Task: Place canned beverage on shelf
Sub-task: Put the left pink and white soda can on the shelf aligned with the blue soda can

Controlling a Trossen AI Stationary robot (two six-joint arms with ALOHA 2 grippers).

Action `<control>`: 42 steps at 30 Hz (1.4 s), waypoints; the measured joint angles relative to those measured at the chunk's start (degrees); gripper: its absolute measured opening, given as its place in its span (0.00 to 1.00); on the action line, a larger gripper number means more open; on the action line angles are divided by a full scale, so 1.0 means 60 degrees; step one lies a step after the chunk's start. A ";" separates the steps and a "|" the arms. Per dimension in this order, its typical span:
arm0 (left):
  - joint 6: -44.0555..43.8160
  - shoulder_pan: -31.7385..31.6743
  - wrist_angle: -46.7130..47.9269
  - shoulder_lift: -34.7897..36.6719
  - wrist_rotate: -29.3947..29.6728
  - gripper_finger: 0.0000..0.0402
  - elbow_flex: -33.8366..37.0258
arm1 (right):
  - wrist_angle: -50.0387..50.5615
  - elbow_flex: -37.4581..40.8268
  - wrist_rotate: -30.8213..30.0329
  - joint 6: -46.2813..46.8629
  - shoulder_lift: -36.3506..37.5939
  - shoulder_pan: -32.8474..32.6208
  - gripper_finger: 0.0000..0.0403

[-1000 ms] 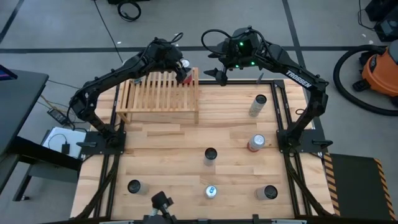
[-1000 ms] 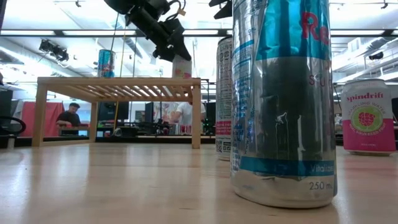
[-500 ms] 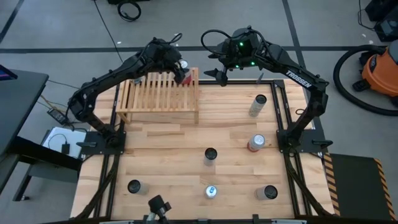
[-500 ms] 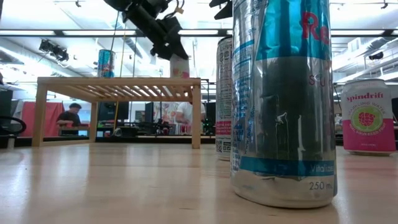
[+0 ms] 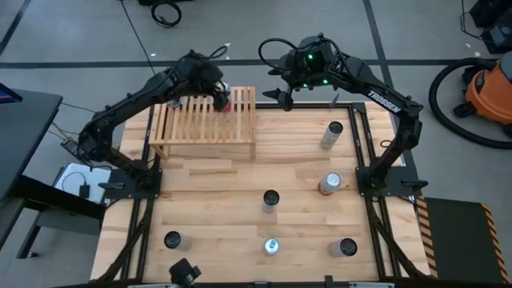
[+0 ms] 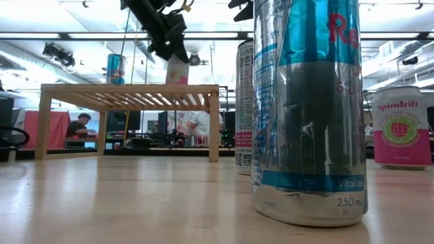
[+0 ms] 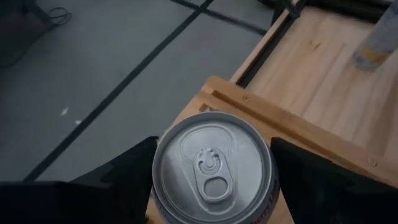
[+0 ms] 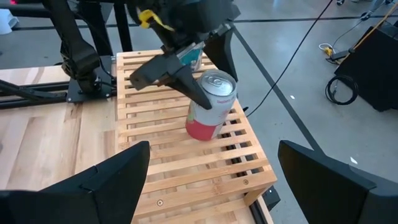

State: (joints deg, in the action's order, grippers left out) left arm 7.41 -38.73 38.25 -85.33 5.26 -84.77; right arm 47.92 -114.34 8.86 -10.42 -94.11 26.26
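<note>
The left gripper (image 8: 198, 76) pinches the red and white metal can (image 8: 210, 106), which stands on the light-wood slatted shelf (image 8: 186, 168). Letting go is left. The right gripper (image 5: 282, 96) waits spread open beside the shelf.

1. "TROSSEN" runs in white letters along the right arm (image 5: 382, 94), on the link behind its gripper's fingers.
2. "spindrift" is printed in white on the pink can (image 6: 402, 127), which stands on the table far from any fingers.
3. "250 m" shows at the foot of the big blue-and-silver can (image 6: 310, 108) nearest the low camera, with "Vitali" on the blue band beside it; the red letters near its top are cut off.
</note>
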 joint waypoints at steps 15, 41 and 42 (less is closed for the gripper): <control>0.0284 0.0107 0.0457 0.0244 0.0941 0.73 0.0007 | 0.0428 0.0000 0.0032 -0.0043 0.0000 0.0000 0.91; -0.0367 -0.0506 -0.1793 0.3178 0.2144 0.73 0.2890 | 0.0230 0.0000 0.0043 0.0032 0.0000 -0.0007 0.91; -0.0369 -0.0532 -0.1612 0.3149 0.2136 0.73 0.2949 | 0.0234 0.0000 0.0041 0.0032 0.0000 -0.0007 0.91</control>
State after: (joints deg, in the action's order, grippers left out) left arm 5.20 -41.92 28.58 -66.43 18.08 -67.08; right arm 49.32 -114.34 9.10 -10.23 -94.11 26.22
